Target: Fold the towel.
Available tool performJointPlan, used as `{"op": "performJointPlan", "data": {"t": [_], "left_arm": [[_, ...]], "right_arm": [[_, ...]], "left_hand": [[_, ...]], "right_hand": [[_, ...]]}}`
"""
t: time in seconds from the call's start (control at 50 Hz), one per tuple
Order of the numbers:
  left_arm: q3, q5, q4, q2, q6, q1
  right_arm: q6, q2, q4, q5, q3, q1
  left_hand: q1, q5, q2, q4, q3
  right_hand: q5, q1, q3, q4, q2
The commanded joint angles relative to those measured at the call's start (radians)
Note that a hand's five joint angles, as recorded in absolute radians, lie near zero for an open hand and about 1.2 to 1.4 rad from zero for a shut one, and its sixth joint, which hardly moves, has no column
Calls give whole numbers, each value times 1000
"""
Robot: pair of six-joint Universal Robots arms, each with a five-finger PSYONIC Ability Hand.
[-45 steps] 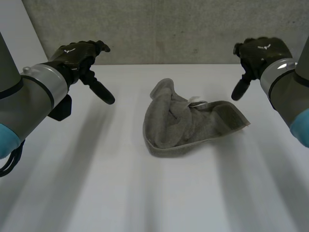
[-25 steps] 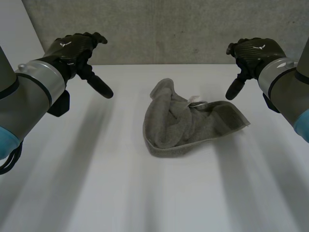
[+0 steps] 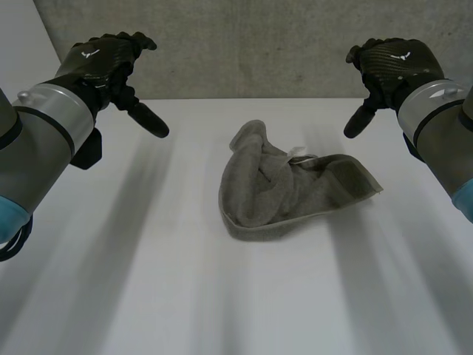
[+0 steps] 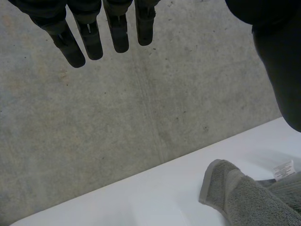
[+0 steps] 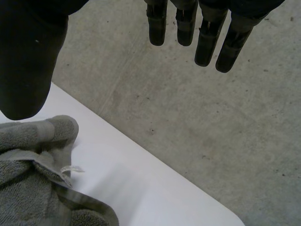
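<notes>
Both hands hang above the table, off the cloth, touching nothing. On the left hand [image 3: 100, 63] the fingers [image 4: 91, 35] are straight and slightly spread, with the thumb jutting toward the table; nothing is held. The right hand [image 3: 392, 66] has the same posture: straight, loosely parted fingers [image 5: 207, 40], thumb angled down and inward, nothing held.

The towel [image 3: 292, 188] is grey and lies crumpled in a loose heap near the table's centre, not folded flat. One narrow lobe reaches toward 12 o'clock. A wider flap runs out toward 3 o'clock, its hemmed edge turned up. A rounded fold sits at 7 o'clock. A small white label [image 3: 298, 153] shows on top, at about 1 o'clock from the heap's middle.

From the towel, the left hand is at 10 o'clock, well apart. The right hand is at 2 o'clock, somewhat nearer but also apart.

The white table [image 3: 148, 281] carries the towel. A grey concrete wall [image 3: 251, 44] runs behind the table's far edge at 12 o'clock.
</notes>
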Motion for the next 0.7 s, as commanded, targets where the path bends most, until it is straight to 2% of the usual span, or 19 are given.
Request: {"op": "performJointPlan", "data": {"t": [0.02, 0.12, 0.16, 0.18, 0.22, 0.24, 0.28, 0.3, 0.34, 0.38, 0.4, 0.42, 0.46, 0.48, 0.5, 0.58, 0.62, 0.7], "left_arm": [[-4, 9, 0, -14, 8, -4], [-23, 34, 14, -69, 85, -11], [-52, 61, 63, -124, 169, -17], [-52, 61, 63, -124, 169, -17], [-81, 107, 140, -184, 259, -42], [-81, 107, 140, -184, 260, -42], [-95, 179, 197, -254, 350, -76], [-95, 179, 197, -255, 350, -76], [-92, 249, 226, -314, 440, -91], [-87, 280, 230, -339, 479, -94], [-87, 281, 231, -339, 479, -94], [-81, 312, 232, -365, 514, -96], [-58, 380, 238, -415, 572, -99], [-58, 380, 238, -416, 573, -99], [-38, 411, 240, -446, 597, -105], [17, 439, 240, -511, 646, -116], [78, 435, 231, -570, 692, -116], [117, 435, 217, -607, 718, -116]], "right_arm": [[-24, -13, -15, 3, -2, -1], [-127, -25, 9, -15, 13, 0], [-311, -34, 87, -62, 71, 3], [-312, -34, 87, -63, 71, 3], [-444, -27, 173, -111, 145, 5], [-444, -27, 173, -112, 145, 5], [-453, -7, 163, -139, 221, 0], [-453, -7, 162, -139, 222, 0], [-455, 36, 71, -148, 300, -1], [-456, 50, 19, -148, 335, -1], [-457, 62, -47, -150, 376, -1], [-457, 62, -48, -150, 377, -1], [-463, 90, -188, -153, 439, -7], [-463, 90, -189, -153, 440, -7], [-463, 105, -262, -152, 462, -7], [-457, 131, -379, -155, 489, -7], [-458, 162, -443, -155, 493, -6], [-460, 206, -454, -152, 476, -6]], "left_hand": [[-23, -19, -20, -20, -7], [-23, -19, -20, -20, -7], [-14, -10, -11, -11, 2], [-14, -10, -11, -11, 2], [-6, -1, -3, -2, 11], [-5, -1, -3, -2, 11], [41, 46, 44, 45, 58], [42, 46, 44, 45, 58], [129, 133, 132, 132, 145], [196, 201, 199, 200, 213], [197, 201, 200, 200, 214], [209, 213, 212, 212, 225], [209, 213, 212, 212, 225], [209, 213, 212, 212, 225], [206, 210, 209, 209, 222], [212, 216, 215, 215, 228], [229, 234, 232, 233, 246], [268, 272, 270, 271, 284]], "right_hand": [[-57, -52, -62, -73, -66], [-57, -52, -62, -73, -66], [-57, -52, -62, -73, -66], [-57, -52, -62, -73, -66], [-57, -52, -62, -73, -66], [-57, -52, -62, -73, -66], [-57, -52, -62, -73, -66], [-57, -52, -62, -73, -66], [15, 19, 10, -2, 6], [27, 31, 22, 10, 18], [30, 34, 25, 13, 21], [30, 34, 25, 13, 21], [30, 34, 25, 13, 21], [30, 34, 25, 13, 21], [30, 34, 25, 13, 21], [33, 37, 28, 16, 24], [141, 145, 136, 124, 132], [309, 313, 304, 292, 300]]}}
